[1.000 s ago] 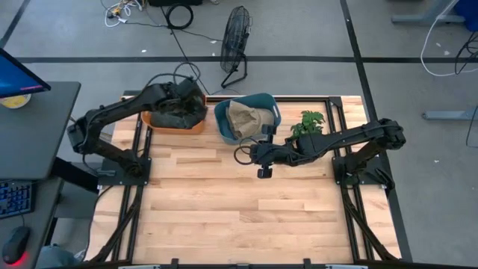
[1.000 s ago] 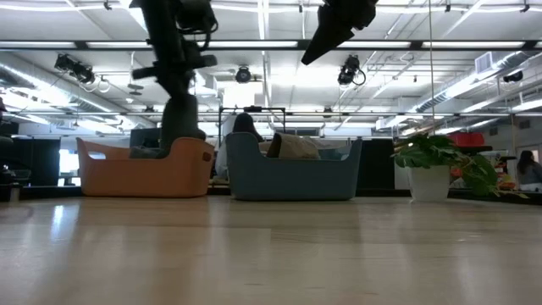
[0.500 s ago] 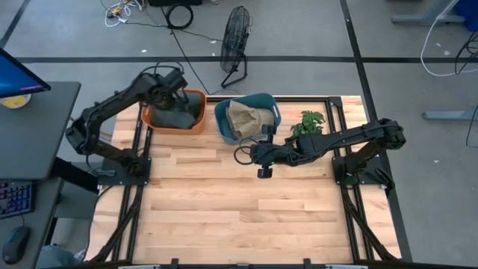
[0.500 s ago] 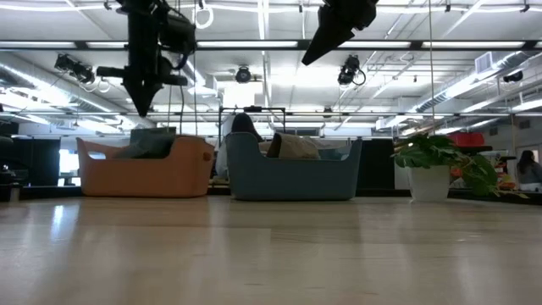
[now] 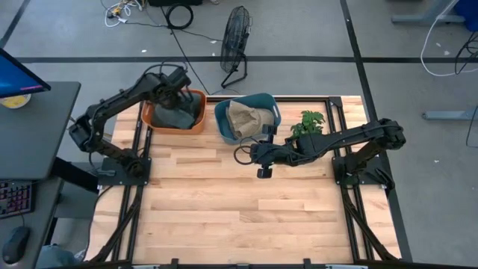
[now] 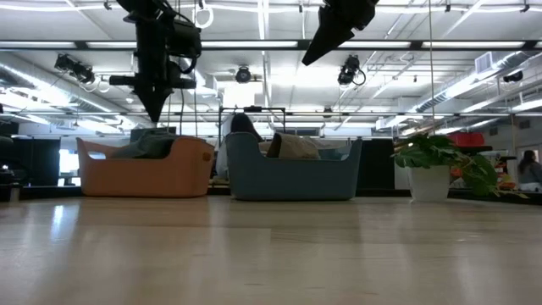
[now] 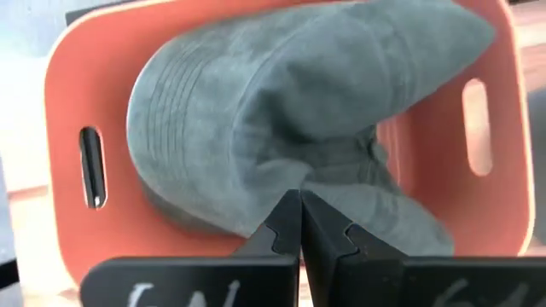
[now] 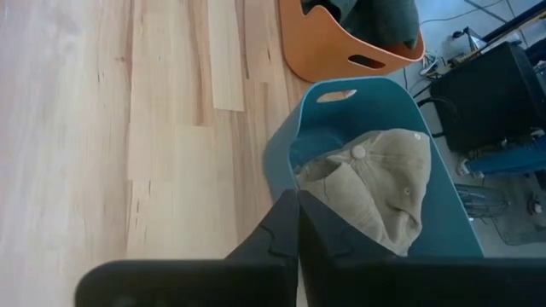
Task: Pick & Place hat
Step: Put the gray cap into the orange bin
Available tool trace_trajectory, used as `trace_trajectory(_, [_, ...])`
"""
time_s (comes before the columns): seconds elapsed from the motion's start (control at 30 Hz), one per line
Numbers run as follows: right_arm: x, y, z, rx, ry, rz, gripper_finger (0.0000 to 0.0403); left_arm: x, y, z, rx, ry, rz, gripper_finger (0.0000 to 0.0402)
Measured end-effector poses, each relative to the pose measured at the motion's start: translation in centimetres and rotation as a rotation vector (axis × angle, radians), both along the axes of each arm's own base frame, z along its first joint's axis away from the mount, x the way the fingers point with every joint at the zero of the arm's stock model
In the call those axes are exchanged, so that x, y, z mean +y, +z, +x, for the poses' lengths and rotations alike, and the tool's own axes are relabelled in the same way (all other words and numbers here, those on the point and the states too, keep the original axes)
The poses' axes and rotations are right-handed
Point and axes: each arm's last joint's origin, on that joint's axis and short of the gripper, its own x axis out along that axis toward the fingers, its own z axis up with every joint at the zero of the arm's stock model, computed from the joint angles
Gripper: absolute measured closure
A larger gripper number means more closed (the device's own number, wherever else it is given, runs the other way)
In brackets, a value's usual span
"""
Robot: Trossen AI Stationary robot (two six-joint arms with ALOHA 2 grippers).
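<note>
Grey hat point(image 7: 281, 128) in orange bin point(image 7: 68, 102), below left tool point(image 7: 300, 223) (fingers together, empty).

Both arms point(image 5: 112, 112) are matte black with chunky joints; thin black cables loop along them. The left gripper's fingers point(image 7: 286, 226) are dark with notched, interlocking inner edges.

Wooden plank table point(image 5: 224, 209). Along its far edge, resting directly on it: orange bin point(image 5: 153, 119) at left, teal bin point(image 5: 222, 123) just beside it, small potted plant point(image 5: 308, 123) further right. Near portion bare.
</note>
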Motion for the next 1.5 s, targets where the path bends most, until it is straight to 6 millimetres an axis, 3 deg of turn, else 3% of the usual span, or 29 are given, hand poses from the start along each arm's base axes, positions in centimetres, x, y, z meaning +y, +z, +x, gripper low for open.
trace_trajectory(0.2, [0.0, 0.0, 0.0, -0.001, -0.001, 0.001, 0.04, 1.2, -1.5, 0.6, 0.038, 0.004, -0.03, 0.0397])
trace_trajectory(0.63, [0.0, 0.0, 0.0, -0.001, -0.002, 0.002, 0.0399, 3.6, -8.4, 3.3, 0.193, -0.048, -0.229, 0.0397])
trace_trajectory(0.83, [0.0, 0.0, 0.0, 0.002, 0.011, 0.014, 0.0399, 4.1, -9.3, 3.9, 0.166, -0.104, -0.251, 0.0397])
trace_trajectory(0.97, [0.1, 0.0, 0.0, 0.004, 0.02, 0.026, 0.0399, 4.0, -8.5, 3.9, 0.154, -0.106, -0.252, 0.0397])
trace_trajectory(1.1, [0.1, 0.0, 0.0, 0.004, 0.021, 0.027, 0.0399, 3.2, -5.9, 3.8, 0.129, -0.125, -0.21, 0.0397])
trace_trajectory(1.33, [0.1, 0.0, 0.0, 0.004, 0.021, 0.027, 0.0399, -0.1, 0.0, 2.9, 0.005, -0.19, -0.062, 0.0397])
trace_trajectory(1.5, [0.1, 0.0, 0.0, 0.003, 0.021, 0.027, 0.0399, -2.5, 2.0, 2.1, -0.074, -0.256, -0.093, 0.0397])
